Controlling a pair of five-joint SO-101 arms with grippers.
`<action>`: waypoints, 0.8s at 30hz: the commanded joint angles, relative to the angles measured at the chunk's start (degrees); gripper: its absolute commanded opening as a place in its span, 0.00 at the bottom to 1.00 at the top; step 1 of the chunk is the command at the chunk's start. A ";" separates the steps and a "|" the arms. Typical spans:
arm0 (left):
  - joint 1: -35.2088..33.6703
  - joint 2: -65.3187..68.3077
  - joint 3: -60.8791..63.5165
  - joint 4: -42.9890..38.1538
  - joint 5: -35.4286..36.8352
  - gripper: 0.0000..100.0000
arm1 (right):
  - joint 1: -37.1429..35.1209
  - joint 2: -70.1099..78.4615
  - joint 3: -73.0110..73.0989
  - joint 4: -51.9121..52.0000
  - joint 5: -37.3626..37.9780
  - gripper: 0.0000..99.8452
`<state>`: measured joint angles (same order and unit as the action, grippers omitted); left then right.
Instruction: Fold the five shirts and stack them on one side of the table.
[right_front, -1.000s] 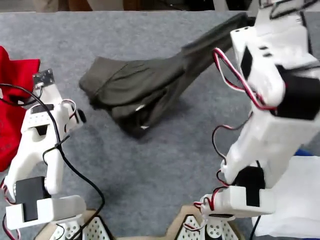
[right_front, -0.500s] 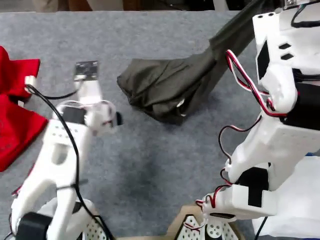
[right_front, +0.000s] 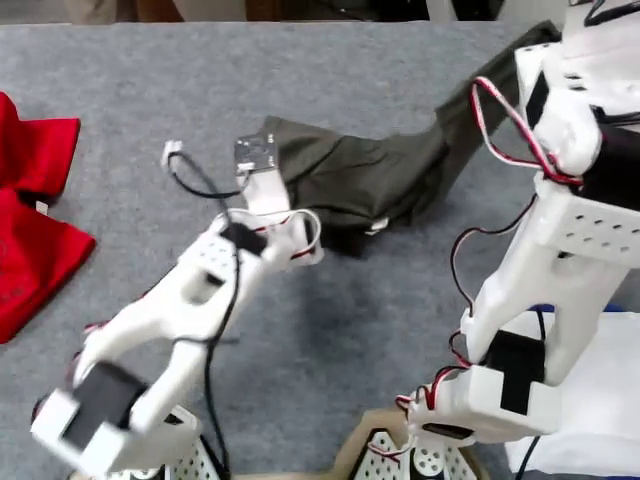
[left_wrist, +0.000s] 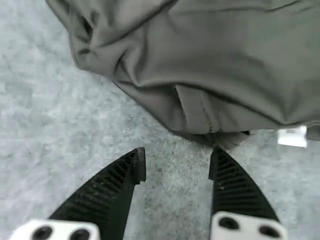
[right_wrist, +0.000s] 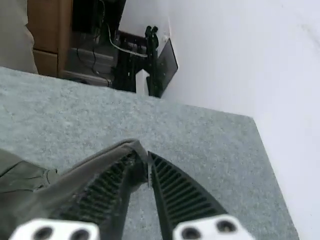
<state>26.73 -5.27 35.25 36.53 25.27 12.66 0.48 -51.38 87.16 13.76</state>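
Observation:
An olive shirt (right_front: 350, 180) lies bunched mid-table, and one end of it rises in a taut strip toward the far right corner. That raised end is pinched in my right gripper (right_wrist: 148, 164), which is shut on the olive shirt (right_wrist: 75, 175) above the table. My left gripper (left_wrist: 177, 160) is open just above the grey cloth, right at the near edge of the shirt's bunched end (left_wrist: 200, 65), with nothing between its fingers. From above, the left gripper (right_front: 258, 172) sits at the left end of the bundle. A red shirt (right_front: 30, 230) lies crumpled at the left edge.
White fabric (right_front: 600, 390) lies at the near right corner behind the right arm's base, with a bit of blue (right_front: 605, 308) beside it. A small white label (left_wrist: 292, 136) shows at the shirt's edge. Grey table cloth (right_front: 120, 90) is bare at the far left.
The left arm has swung from the left side to the table's middle, up to the olive shirt. The right arm has drawn the shirt to the right.

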 joint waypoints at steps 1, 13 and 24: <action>0.35 5.93 -9.32 2.55 1.76 0.22 | 1.36 -3.12 2.51 -2.55 0.44 0.01; -1.76 9.80 -17.67 2.81 8.53 0.22 | 2.42 -3.12 9.54 -7.12 0.62 0.01; -0.79 9.89 -20.40 2.02 11.16 0.22 | 2.42 -3.30 12.18 -7.82 0.26 0.01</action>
<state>25.67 4.92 18.20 39.43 34.07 14.33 0.48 -39.16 80.66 13.76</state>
